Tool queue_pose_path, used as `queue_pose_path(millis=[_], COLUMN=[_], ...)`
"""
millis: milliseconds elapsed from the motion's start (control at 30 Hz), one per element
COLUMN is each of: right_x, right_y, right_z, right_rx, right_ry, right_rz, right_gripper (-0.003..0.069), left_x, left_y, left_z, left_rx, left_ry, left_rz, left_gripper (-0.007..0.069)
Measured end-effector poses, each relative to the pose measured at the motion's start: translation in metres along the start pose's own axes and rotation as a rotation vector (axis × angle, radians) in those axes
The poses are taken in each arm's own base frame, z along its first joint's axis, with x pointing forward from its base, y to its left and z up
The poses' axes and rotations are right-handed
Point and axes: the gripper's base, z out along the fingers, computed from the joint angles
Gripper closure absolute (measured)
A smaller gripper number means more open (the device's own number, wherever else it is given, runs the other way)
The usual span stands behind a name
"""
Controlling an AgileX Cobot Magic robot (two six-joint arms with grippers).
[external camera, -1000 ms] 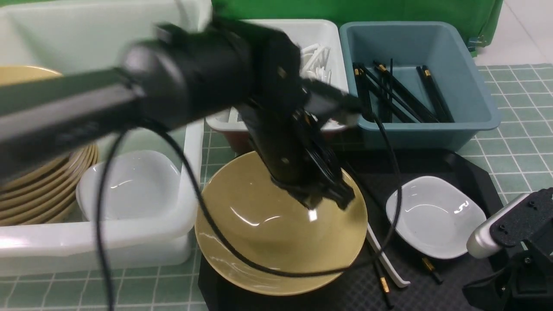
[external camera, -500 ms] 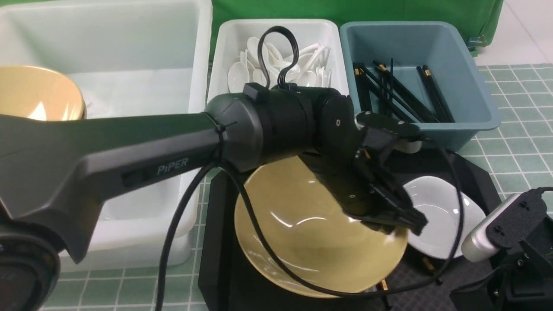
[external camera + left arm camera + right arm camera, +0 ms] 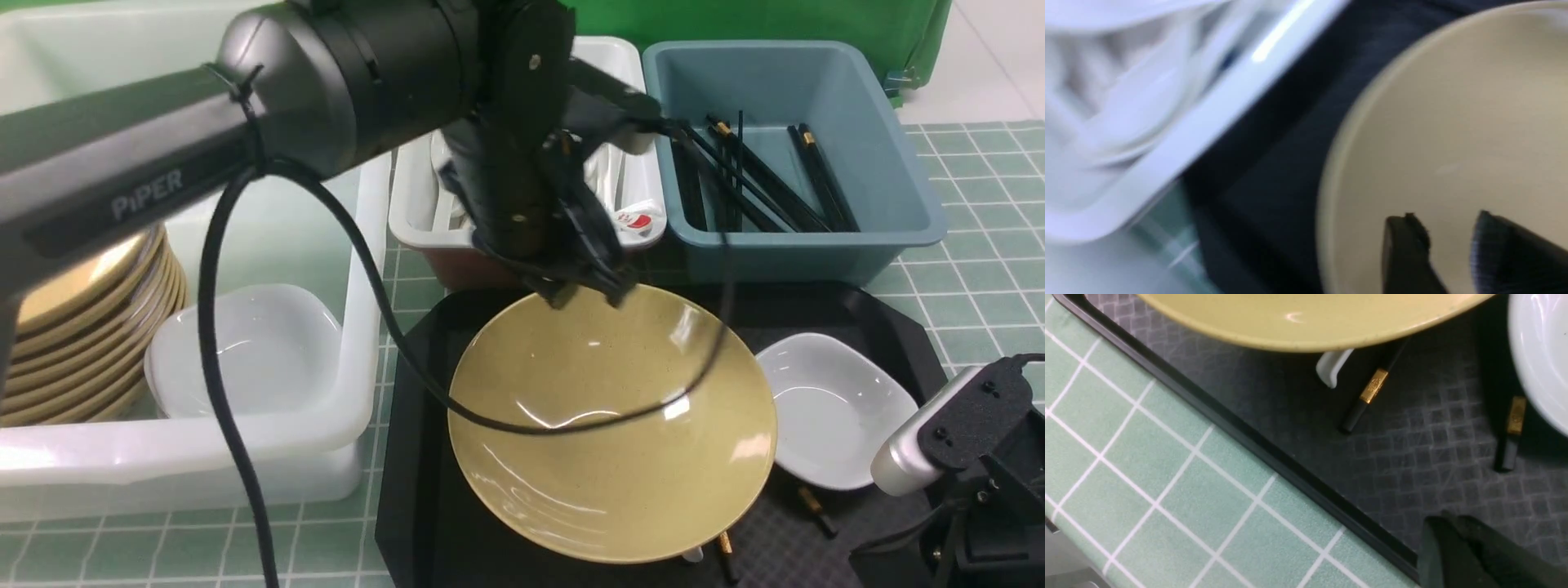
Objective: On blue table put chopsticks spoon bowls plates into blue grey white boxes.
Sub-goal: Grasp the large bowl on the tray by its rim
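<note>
We find the bowls [image 3: 98,351] stacked in the large box [image 3: 343,433], presumably to save room, left of the left jaws. These stand parted, gripping nothing, above the large bowl [image 3: 604,482], apparently clear for another grasp. Beneath it, a spoon [image 3: 1331,367] and chopstick [image 3: 1374,386] protrude, between both grippers. The right jaws are closed, empty, probably waiting beside the white plate [image 3: 841,416].

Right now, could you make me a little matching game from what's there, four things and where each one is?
1. Tan bowl
2. White dish on the tray
3. Blue-grey box
4. Left gripper

A. Holds black chopsticks
B. Above the tan bowl, jaws apart
C. Beneath the left gripper
D. Right of the tan bowl

1-C; 2-D; 3-A; 4-B
</note>
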Motion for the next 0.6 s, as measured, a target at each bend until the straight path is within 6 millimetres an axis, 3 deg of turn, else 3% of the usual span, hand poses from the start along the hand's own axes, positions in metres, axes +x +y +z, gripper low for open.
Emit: queue_pose_path(millis=[100, 133, 267, 400, 567, 600], right_x=[0.0, 0.0, -0.001, -0.001, -0.001, -0.001], right_y=[0.0, 0.0, -0.001, -0.001, -0.001, -0.001], right_z=[0.0, 0.0, 0.0, 0.0, 0.0, 0.0], right_rx=[0.002, 0.002, 0.007, 0.008, 0.008, 0.008], right_ry=[-0.004, -0.004, -0.013, -0.016, -0.016, -0.016], right_rz=[0.0, 0.0, 0.0, 0.0, 0.0, 0.0], right_gripper=[0.061, 0.061, 0.061, 0.061, 0.061, 0.061], left_x=[0.001, 0.001, 0.002, 0.005, 0.006, 0.006], left_y=[0.007, 0.008, 0.005, 0.003, -0.002, -0.002], left_z=[0.023, 0.023, 0.057, 0.08, 0.083, 0.082], left_rx=[-0.055, -0.056, -0.053, -0.052, -0.036, -0.035], left_ry=[0.051, 0.051, 0.111, 0.162, 0.179, 0.179], left_rz=[-0.049, -0.048, -0.049, -0.026, 0.017, 0.016], left_gripper=[0.0244, 0.0237, 0.0149, 0.017, 0.0343, 0.035])
